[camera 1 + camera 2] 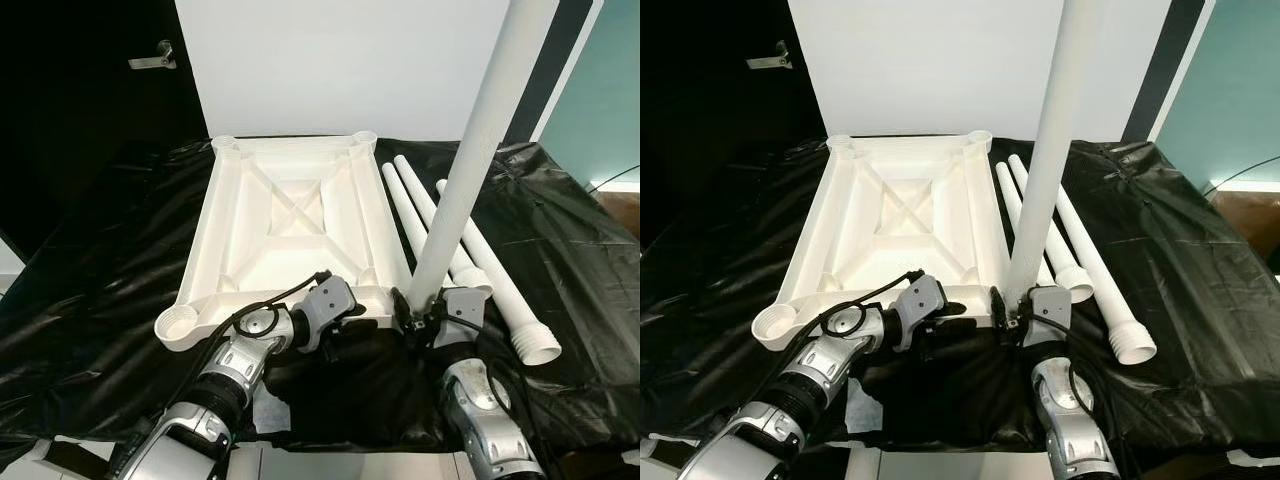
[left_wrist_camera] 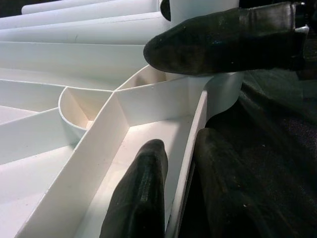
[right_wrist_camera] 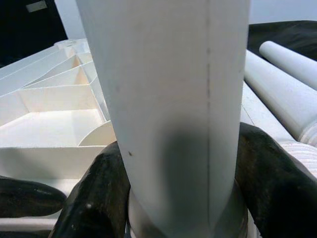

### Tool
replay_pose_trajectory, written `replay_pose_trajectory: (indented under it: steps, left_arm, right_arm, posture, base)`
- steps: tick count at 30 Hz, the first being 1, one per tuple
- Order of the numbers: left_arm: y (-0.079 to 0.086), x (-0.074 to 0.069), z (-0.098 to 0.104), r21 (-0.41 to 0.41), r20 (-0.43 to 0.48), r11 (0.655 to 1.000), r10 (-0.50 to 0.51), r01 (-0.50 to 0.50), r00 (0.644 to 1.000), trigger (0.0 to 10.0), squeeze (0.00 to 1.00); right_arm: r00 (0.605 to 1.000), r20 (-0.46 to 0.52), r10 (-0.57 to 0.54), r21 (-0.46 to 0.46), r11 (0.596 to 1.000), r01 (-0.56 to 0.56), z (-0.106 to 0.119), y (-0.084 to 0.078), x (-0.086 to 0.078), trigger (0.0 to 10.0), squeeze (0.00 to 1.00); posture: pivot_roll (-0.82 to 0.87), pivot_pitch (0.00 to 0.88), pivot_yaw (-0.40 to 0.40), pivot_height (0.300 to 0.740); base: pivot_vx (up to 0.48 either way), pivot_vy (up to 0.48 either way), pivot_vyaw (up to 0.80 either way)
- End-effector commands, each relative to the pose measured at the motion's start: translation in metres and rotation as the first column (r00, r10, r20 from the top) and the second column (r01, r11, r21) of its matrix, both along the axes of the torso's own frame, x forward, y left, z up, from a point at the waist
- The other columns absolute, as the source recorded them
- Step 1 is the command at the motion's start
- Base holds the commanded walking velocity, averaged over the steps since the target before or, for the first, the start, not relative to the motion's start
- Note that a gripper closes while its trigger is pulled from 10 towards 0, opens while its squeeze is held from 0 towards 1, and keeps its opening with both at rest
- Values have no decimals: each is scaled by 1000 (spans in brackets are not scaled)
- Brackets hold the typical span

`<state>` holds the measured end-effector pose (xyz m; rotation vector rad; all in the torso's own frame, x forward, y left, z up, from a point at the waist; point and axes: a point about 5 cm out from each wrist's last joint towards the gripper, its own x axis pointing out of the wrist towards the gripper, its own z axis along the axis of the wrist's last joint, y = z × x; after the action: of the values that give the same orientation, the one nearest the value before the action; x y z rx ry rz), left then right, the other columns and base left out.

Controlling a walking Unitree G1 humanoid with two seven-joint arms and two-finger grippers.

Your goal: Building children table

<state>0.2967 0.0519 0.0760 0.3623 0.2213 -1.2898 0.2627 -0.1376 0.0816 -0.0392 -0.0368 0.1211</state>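
Standing upright in the tabletop's [image 1: 290, 215] corner socket, the leg [image 1: 470, 160] sits clamped between right jaws; left jaws pinch the rim.

a plain indoor room set up as a work spot: a surface draped in black plastic sheeting [image 1: 120, 300], a white board [image 1: 340, 65] leaning at the far side, a dark door with a metal lever handle [image 1: 155, 55] far left, a teal wall [image 1: 600, 90] far right.

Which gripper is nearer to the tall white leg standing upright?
Right. The right gripper is clamped around the upright leg at its base; the left gripper holds the tabletop's near edge beside it.
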Motion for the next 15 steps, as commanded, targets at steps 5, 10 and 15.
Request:
replay_pose_trajectory:
  steps: [5, 10, 15]
  left_arm:
    - [2, -27, -40, 118, -181, 987, -82, 105, 980, 10000, 0]
    - [1, -27, -39, 114, -182, 988, -84, 106, 980, 10000, 0]
    - [1, -27, -40, 114, -184, 988, -80, 102, 980, 10000, 0]
  right_arm:
    - [996, -71, -51, -15, 999, 50, -13, -1, 1, 0, 0]
    - [999, -40, -14, -48, 999, 12, -5, 7, 5, 10000, 0]
    - [990, 26, 138, -87, 987, -135, 14, 6, 10, 10000, 1000]
  posture:
    - [-17, 0, 8, 740]
    - [-24, 0, 9, 740]
    - [-36, 0, 3, 740]
  base:
    - [0, 0, 0]
    - [0, 0, 0]
    - [0, 0, 0]
